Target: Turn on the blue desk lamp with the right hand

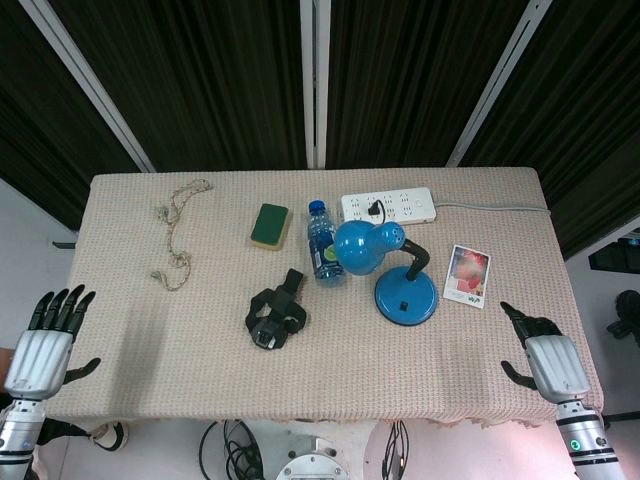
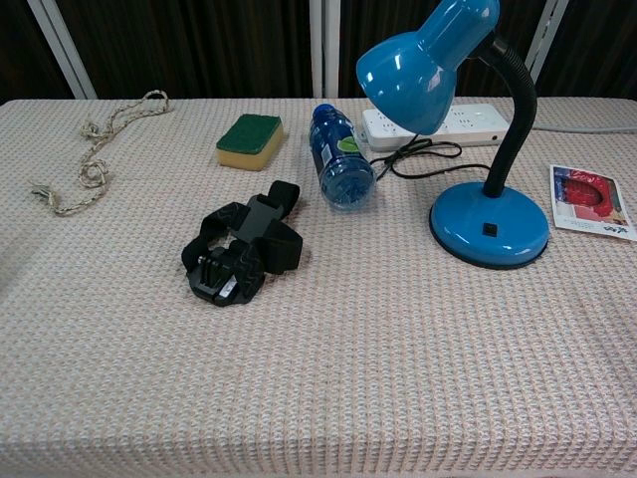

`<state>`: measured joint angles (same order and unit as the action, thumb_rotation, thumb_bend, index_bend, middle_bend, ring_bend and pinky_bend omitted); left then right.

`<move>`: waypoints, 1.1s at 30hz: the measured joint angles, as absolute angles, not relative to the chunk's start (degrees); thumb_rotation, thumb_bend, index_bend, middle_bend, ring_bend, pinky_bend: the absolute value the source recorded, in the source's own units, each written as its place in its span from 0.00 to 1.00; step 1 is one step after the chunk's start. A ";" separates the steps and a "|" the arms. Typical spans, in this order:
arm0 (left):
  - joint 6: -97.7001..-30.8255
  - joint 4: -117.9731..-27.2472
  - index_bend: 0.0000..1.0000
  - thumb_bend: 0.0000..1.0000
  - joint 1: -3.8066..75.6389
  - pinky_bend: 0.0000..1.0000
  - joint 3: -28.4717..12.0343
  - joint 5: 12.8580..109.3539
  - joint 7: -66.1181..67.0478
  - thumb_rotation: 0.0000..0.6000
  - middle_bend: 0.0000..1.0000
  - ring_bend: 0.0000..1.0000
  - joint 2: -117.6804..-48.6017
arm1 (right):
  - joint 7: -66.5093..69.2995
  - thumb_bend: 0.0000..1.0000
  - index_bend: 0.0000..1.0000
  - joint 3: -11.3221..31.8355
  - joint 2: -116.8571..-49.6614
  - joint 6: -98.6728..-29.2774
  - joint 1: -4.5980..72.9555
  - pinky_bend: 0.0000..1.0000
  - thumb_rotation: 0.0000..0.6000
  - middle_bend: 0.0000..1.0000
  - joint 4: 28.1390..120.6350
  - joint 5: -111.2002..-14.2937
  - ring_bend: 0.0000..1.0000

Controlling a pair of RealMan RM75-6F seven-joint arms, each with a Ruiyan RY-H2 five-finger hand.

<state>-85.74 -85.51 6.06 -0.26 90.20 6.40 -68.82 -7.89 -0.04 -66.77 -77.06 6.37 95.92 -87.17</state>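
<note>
From the head view, I am holding my right hand (image 1: 545, 358) over the near right corner of the table (image 1: 480, 400), palm down, fingers apart and gripping nothing. My left hand (image 1: 45, 348) is hanging just off the near left edge, fingers spread and pointing away from me, also gripping nothing. The blue lamp (image 1: 390, 270) is standing right of the table's middle, its round base well apart from my right hand and its shade leaning toward a blue bottle (image 1: 322, 244) that is lying on its side just left of it. A white power strip (image 1: 388, 206) is lying at the far edge behind the lamp, with a black plug in it. A photo card (image 1: 467, 275) is lying just right of the lamp's base, between the lamp and my right hand. A black strap mount (image 1: 275, 314) is sitting left of the lamp, a green and yellow sponge (image 1: 269, 225) is lying beyond it, and a rope (image 1: 177, 235) is trailing along the far left.

From the chest view, neither of my hands is showing. The lamp (image 2: 476, 129) is standing at the right with a small dark switch on the front of its base, and its cord is curling back toward the power strip (image 2: 478, 122). The bottle (image 2: 339, 159) is lying beside the shade, with the strap mount (image 2: 242, 257) nearer to me, the sponge (image 2: 249, 140) behind it, the rope (image 2: 95, 154) at far left and the card (image 2: 591, 213) at the right edge.
</note>
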 measured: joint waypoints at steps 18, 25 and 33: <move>-85.12 -86.12 0.01 0.00 6.14 0.00 -0.18 89.58 8.17 1.00 0.00 0.00 -68.85 | -20.14 0.24 0.00 1.77 -71.83 -65.63 13.63 0.76 1.00 0.87 97.22 -81.51 0.88; -85.48 -85.95 0.01 0.00 6.04 0.00 -0.23 89.69 7.39 1.00 0.00 0.00 -68.69 | -24.14 0.27 0.00 3.39 -74.54 -58.02 19.13 0.76 1.00 0.87 98.24 -75.82 0.88; -85.59 -85.64 0.01 0.00 5.92 0.00 -0.19 89.70 6.98 1.00 0.00 0.00 -68.62 | -26.37 0.27 0.00 4.02 -78.88 -53.27 23.42 0.76 1.00 0.87 96.11 -69.54 0.88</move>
<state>-85.59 -85.64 5.92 -0.19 89.70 6.98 -68.62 -26.37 4.02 -78.88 -53.27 23.42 96.11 -69.54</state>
